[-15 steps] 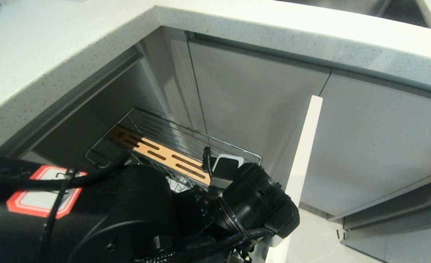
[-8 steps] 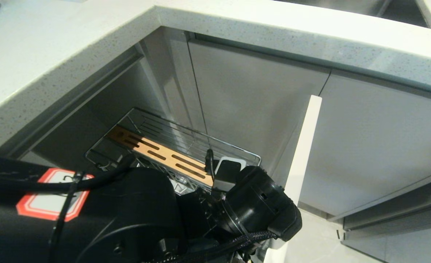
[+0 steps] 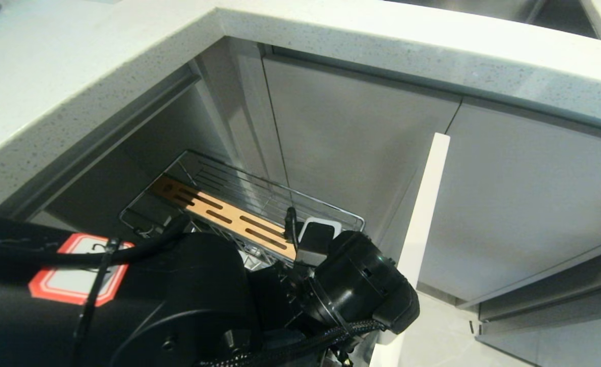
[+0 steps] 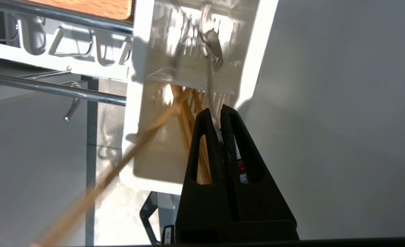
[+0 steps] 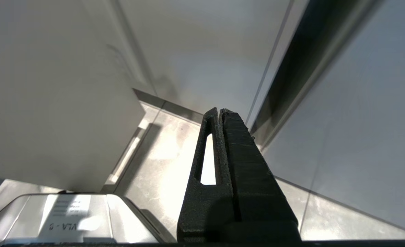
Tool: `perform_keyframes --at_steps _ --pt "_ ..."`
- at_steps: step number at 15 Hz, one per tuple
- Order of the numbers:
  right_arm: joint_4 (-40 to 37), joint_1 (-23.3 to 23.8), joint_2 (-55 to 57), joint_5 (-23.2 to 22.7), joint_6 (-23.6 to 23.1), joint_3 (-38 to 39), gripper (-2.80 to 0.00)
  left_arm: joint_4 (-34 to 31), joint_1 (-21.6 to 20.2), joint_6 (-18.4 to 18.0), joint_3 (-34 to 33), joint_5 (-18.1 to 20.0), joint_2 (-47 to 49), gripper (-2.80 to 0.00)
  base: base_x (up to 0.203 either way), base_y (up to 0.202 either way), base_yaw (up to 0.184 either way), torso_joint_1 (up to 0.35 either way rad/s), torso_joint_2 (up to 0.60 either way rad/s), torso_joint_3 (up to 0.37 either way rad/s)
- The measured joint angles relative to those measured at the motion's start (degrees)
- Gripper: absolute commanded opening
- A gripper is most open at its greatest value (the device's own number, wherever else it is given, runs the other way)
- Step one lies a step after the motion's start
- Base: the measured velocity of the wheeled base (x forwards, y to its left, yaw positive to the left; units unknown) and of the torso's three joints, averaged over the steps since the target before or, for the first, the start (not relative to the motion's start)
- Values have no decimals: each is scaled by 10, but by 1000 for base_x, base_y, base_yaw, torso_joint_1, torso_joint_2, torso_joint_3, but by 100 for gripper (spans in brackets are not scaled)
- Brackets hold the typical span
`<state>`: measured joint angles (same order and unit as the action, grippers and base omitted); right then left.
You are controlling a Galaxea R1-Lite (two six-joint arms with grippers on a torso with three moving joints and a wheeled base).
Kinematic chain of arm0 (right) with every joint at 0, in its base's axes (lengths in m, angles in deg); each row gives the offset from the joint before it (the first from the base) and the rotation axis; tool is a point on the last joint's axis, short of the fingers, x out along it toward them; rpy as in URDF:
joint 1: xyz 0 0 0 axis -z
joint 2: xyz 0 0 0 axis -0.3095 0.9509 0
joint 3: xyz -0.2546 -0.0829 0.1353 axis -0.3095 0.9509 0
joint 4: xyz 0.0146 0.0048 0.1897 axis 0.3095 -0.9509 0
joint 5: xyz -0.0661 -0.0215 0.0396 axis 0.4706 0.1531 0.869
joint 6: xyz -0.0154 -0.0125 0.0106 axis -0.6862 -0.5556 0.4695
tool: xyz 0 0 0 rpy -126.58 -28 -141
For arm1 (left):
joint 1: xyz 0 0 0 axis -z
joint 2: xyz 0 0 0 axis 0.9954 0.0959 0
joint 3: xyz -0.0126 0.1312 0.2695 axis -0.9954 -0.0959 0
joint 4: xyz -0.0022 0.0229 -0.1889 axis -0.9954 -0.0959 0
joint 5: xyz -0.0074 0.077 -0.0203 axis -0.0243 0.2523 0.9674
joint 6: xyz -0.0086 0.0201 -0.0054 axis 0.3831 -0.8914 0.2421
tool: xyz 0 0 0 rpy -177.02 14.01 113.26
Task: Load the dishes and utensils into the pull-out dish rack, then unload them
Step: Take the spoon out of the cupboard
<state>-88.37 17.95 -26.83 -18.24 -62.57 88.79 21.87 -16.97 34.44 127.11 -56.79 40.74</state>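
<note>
Pinching the spoon (image 4: 212,82) handle, our left hand (image 4: 219,115) is closed tight above the white cutlery tub (image 4: 254,68). Lifting crooked, we judge, could snag its bowl or drag the two chopsticks (image 4: 185,113) beside it. One spoon, one tub. Our right hand (image 5: 220,111) sits closed, empty.

Speckled pale countertop (image 3: 382,46), grey cabinet doors (image 3: 524,204) beneath — glossy tiled floor (image 3: 448,336), bright light

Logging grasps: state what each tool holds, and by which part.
Left tool: shut on the spoon, gripped on its handle, bowl end down in the cutlery tub. Right tool: shut, holding nothing.
</note>
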Motion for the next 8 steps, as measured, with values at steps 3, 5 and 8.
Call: perform_keyframes --at_steps 3,5,8 --pt "0 0 0 0 0 0 -280 0 0 0 0 -1 1 -280 0 0 0 0 0 0" --pt "0 0 0 0 0 0 -280 0 0 0 0 -2 1 -280 0 0 0 0 0 0" --pt "0 0 0 0 0 0 -280 2 -4 1 4 -37 1 -280 0 0 0 0 0 0"
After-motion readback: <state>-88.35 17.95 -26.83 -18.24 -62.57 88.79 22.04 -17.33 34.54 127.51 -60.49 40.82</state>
